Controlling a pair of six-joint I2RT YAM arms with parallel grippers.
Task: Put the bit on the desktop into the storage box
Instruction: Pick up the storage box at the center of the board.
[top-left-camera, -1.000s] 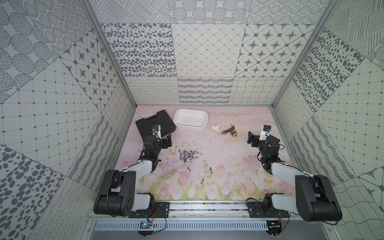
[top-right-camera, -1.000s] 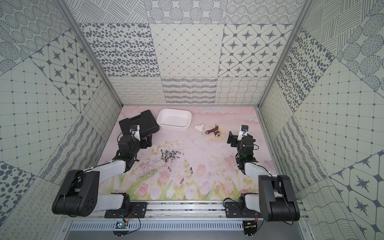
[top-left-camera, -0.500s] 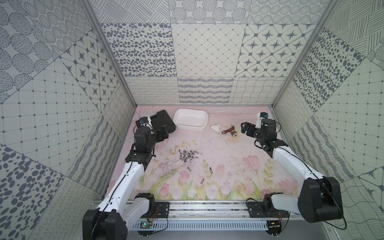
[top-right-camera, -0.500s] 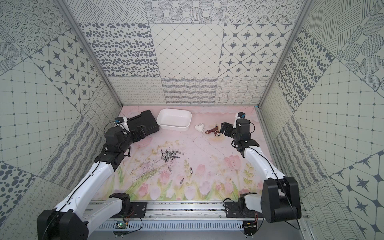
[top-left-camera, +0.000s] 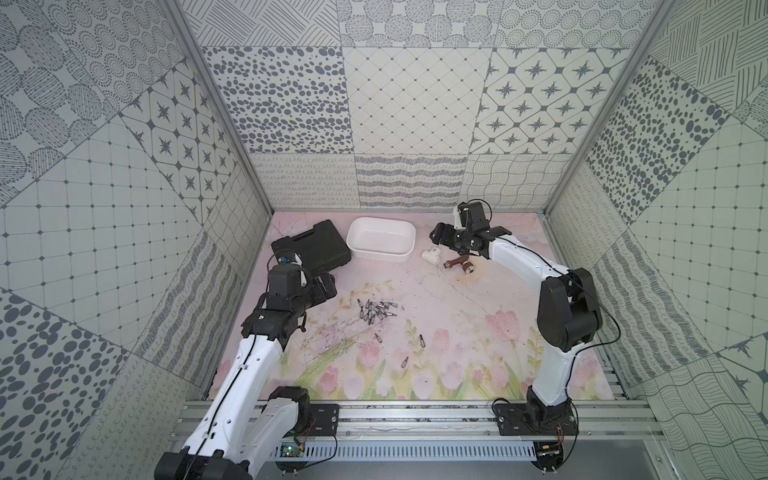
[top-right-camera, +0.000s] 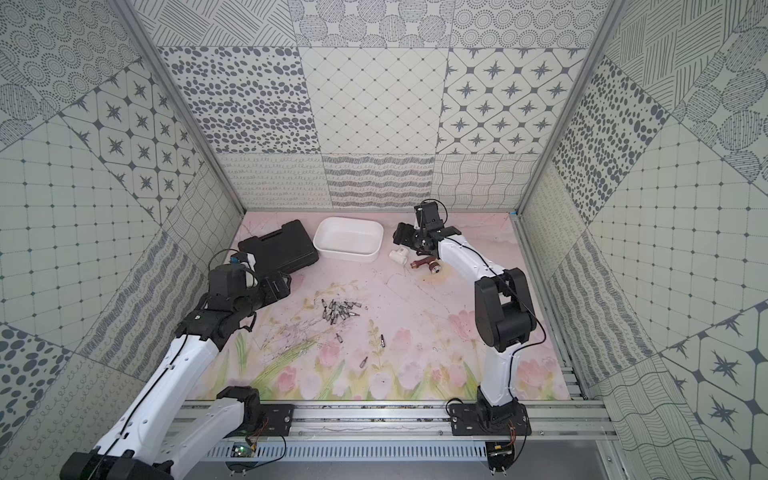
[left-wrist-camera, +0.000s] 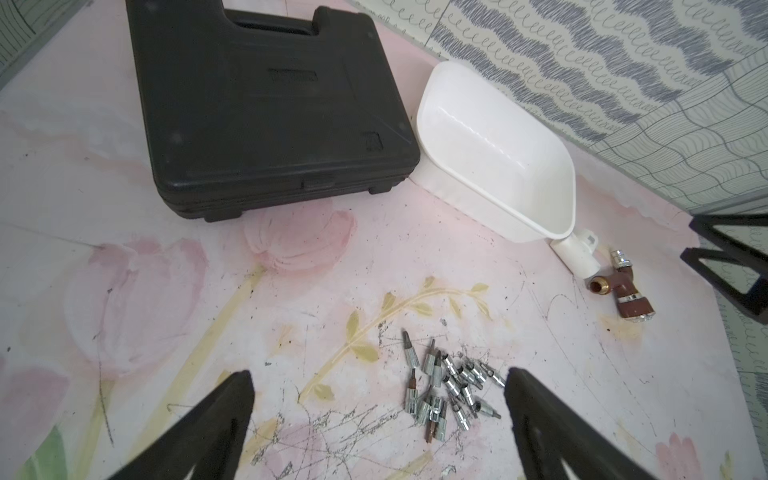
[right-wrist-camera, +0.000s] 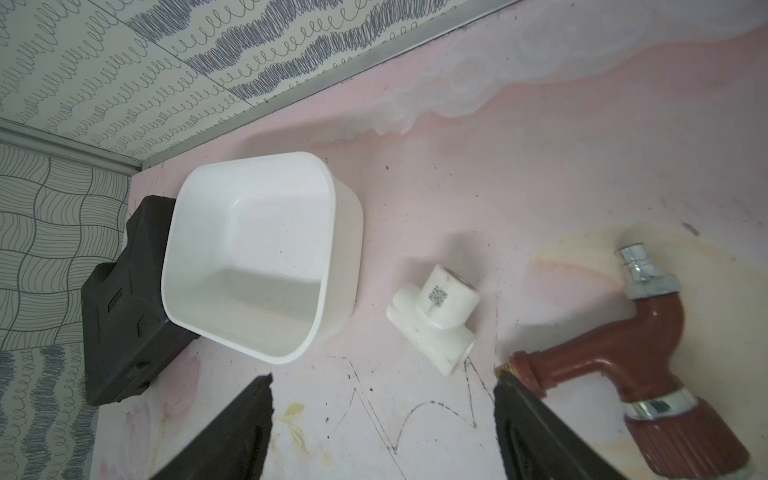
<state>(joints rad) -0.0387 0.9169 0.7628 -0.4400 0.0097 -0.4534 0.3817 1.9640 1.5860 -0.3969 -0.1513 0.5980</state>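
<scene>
Several small silver bits (top-left-camera: 376, 311) (top-right-camera: 340, 311) lie in a heap mid-desktop (top-left-camera: 457, 324), with three loose bits (top-left-camera: 421, 340) nearer the front. The empty white storage box (top-left-camera: 378, 254) (top-right-camera: 345, 254) (left-wrist-camera: 494, 153) (right-wrist-camera: 249, 257) stands at the back. My left gripper (top-left-camera: 330, 286) (top-right-camera: 282, 286) (left-wrist-camera: 379, 374) hangs open left of the heap, and in the left wrist view the heap (left-wrist-camera: 449, 390) lies between its fingers. My right gripper (top-left-camera: 435, 237) (top-right-camera: 399, 237) (right-wrist-camera: 382, 380) is open and holds nothing, hovering just right of the box.
A black tool case (top-left-camera: 316, 247) (left-wrist-camera: 266, 108) touches the box's left side. A white pipe tee (top-left-camera: 431, 254) (right-wrist-camera: 436, 316) and a red-brown tap (top-left-camera: 459, 264) (right-wrist-camera: 623, 349) lie right of the box, under the right arm. Patterned walls enclose three sides.
Both arms unfolded from their rest pose. The right gripper swung back and left, over the tap toward the box. The left gripper rose near the case and now points at the bit heap.
</scene>
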